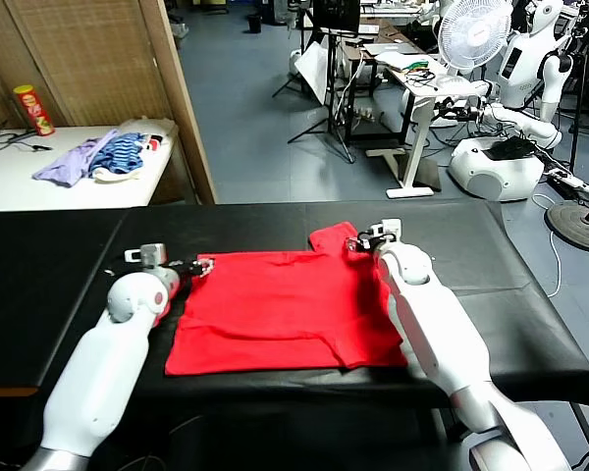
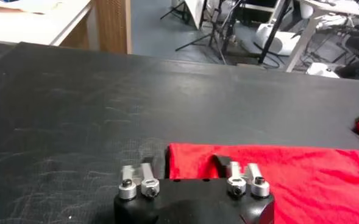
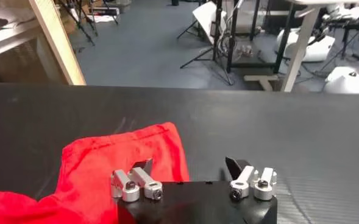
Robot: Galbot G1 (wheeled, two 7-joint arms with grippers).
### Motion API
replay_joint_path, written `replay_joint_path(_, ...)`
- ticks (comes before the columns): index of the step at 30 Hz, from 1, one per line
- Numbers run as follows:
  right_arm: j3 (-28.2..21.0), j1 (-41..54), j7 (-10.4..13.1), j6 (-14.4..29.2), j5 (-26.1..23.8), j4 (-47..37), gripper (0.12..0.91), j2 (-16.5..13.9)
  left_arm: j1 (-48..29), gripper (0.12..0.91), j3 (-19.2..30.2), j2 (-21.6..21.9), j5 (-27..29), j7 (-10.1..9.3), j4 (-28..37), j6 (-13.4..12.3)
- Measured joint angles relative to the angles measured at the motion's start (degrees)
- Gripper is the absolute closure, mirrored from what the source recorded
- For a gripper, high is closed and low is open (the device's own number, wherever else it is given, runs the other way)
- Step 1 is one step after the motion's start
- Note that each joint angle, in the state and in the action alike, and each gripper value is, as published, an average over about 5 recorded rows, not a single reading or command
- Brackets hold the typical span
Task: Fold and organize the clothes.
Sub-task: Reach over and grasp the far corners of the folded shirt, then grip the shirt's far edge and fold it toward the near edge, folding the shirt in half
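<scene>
The clothes are a bright red T-shirt (image 1: 285, 309) lying flat on the black table (image 1: 59, 265), plain side up, with one sleeve bunched at its far right corner. My left gripper (image 1: 204, 265) sits low at the shirt's far left corner. In the left wrist view this gripper (image 2: 188, 164) is open, with the edge of the red cloth (image 2: 301, 176) between its fingers. My right gripper (image 1: 366, 238) is at the bunched sleeve. In the right wrist view it (image 3: 188, 163) also stands open, and the sleeve (image 3: 118, 152) lies by one finger while the other is over bare table.
A white side table (image 1: 10, 182) at the far left holds a lilac garment (image 1: 69, 162), a blue-striped garment (image 1: 123, 155) and a red can (image 1: 33, 108). A wooden post (image 1: 182, 98) rises behind the table. Stands, a fan (image 1: 476, 34) and other robots fill the floor beyond.
</scene>
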Motion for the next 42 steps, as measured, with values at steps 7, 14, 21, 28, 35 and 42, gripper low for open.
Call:
replay_joint_path(7, 0.64, -0.99, -0.32, 2.97, 0.23, 0.86, 0.898, 0.00, -0.35, 0.863, -0.27, -0.75, 0.90, 0.41, 0.97, -1.10)
replay_joint_path(14, 1.90, -5.35, -0.47, 7.58, 2.75, 8.70, 0.903, -2.40, 1.10, 0.900, -1.61, -0.23, 2.40, 0.07, -1.97, -2.24)
replay_joint_path(21, 3.80, -13.50, 0.16, 5.04, 8.75, 22.45, 0.903, -7.42, 6.24, 0.902, -3.29, 1.69, 1.52, -1.41, -11.95, -1.60)
replay_joint_path(28, 5.55, -20.11, 3.30, -0.43, 12.03, 33.63, 0.903, -12.83, 13.55, 0.902, -5.33, 4.48, -0.48, -2.79, -24.34, -0.80)
replay_joint_path(35, 7.19, -24.85, 5.36, -4.08, 12.42, 39.68, 0.903, -16.00, 22.19, 0.902, -8.89, 5.47, 4.65, -4.29, -33.40, -1.11)
replay_joint_path(42, 7.89, -29.08, 4.95, -4.91, 12.31, 44.28, 0.903, -17.79, 29.77, 0.902, -11.60, 5.02, 9.68, -4.02, -37.80, -0.76)
